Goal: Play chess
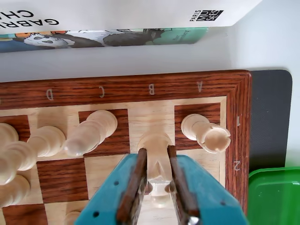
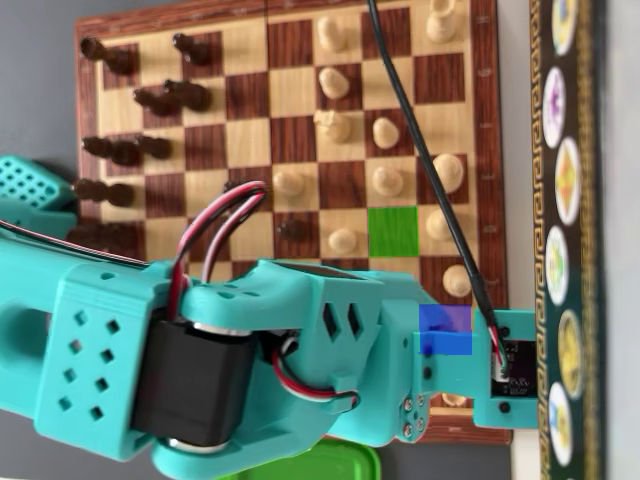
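- Nearest us in the wrist view, our teal two-finger gripper (image 1: 158,187) is closed to a narrow gap around a pale wooden knight (image 1: 157,159), gripping it by the body.
- The knight stands on the light square in file B, first rank, near the board's corner.
- We judge the step to be the grasp on this piece; next we must lift it clear of its neighbours and carry it, probably to the green-marked square (image 2: 393,230) seen from overhead.
- Beside it stand a pale wooden rook (image 1: 206,132) in file A and a pale wooden bishop (image 1: 91,132) in file C.
- The brown-and-cream wooden chessboard (image 1: 140,89) lies on a pale table, a green plastic lid (image 1: 274,197) at its corner.
- Beyond, an illustrated book (image 1: 108,36) lies along the far edge.
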